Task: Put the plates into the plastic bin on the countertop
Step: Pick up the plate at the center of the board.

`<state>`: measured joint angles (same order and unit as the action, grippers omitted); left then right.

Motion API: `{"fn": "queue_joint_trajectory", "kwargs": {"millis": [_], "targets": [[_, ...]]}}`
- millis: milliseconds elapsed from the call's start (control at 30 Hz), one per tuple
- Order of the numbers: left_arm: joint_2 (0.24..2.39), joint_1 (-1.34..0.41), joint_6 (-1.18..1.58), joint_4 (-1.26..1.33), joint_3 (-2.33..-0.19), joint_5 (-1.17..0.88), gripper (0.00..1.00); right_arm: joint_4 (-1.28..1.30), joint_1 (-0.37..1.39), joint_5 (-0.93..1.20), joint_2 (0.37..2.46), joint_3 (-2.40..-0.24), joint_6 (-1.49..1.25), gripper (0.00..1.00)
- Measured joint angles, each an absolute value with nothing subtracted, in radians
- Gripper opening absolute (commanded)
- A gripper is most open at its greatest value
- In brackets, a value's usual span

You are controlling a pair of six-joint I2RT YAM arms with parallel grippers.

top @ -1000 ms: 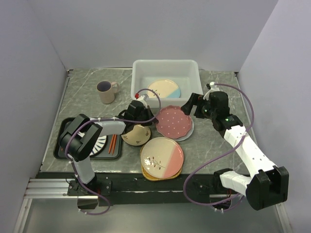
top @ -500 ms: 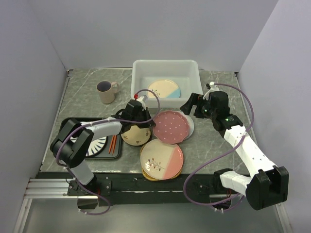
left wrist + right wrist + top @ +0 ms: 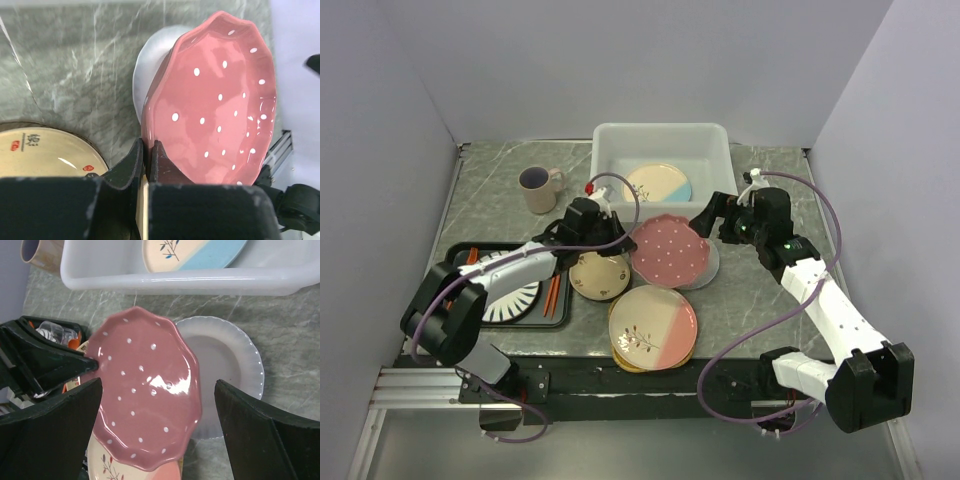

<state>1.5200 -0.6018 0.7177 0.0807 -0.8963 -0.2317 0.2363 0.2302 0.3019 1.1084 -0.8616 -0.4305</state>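
My left gripper (image 3: 620, 242) is shut on the left rim of a pink white-dotted plate (image 3: 670, 250) and holds it tilted, lifted off the plain white plate (image 3: 711, 262). In the left wrist view the jaws (image 3: 148, 150) pinch the pink plate's rim (image 3: 215, 110). My right gripper (image 3: 715, 218) is open and empty, hovering over both plates (image 3: 159, 430). The white plastic bin (image 3: 610, 150) holds a cream-and-blue plate (image 3: 658, 184). A small tan plate (image 3: 600, 275) and a cream-and-pink plate (image 3: 653, 318) stacked on an orange one (image 3: 632, 362) lie on the countertop (image 3: 495, 205).
A tan mug (image 3: 538, 188) stands left of the bin. A flat black tray (image 3: 452, 300) at the left holds a striped plate (image 3: 515, 295) and orange chopsticks (image 3: 552, 295). Grey walls close in the left, back and right sides.
My left gripper has drawn back to the left and raised the pink plate's left edge off the white plate; the left elbow swung left. The right arm has stayed still.
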Motion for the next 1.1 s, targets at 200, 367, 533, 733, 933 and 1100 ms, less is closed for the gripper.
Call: {"fn": "queue_joint_trajectory", "kwargs": {"millis": [200,367,533,733,933,1100], "targets": [[1.468,-0.553,0.725,0.089,-0.884,-0.264,0.01,0.223,0.226,0.341,1.109,-0.862,-0.454,1.0],[1.448,-0.519,0.731,0.09,-0.863,-0.284,0.01,0.205,0.224,0.382,1.112,-0.856,-0.474,1.0],[1.433,-0.505,0.75,0.097,-0.843,-0.313,0.01,0.17,0.224,0.433,1.134,-0.846,-0.493,1.0],[1.417,-0.492,0.773,0.116,-0.834,-0.347,0.01,0.136,0.223,0.47,1.155,-0.817,-0.519,1.0],[1.404,-0.487,0.795,0.16,-0.822,-0.378,0.01,0.101,0.223,0.509,1.166,-0.791,-0.541,0.97],[1.404,-0.487,0.809,0.186,-0.814,-0.397,0.01,0.065,0.223,0.554,1.191,-0.778,-0.57,0.94]]}}
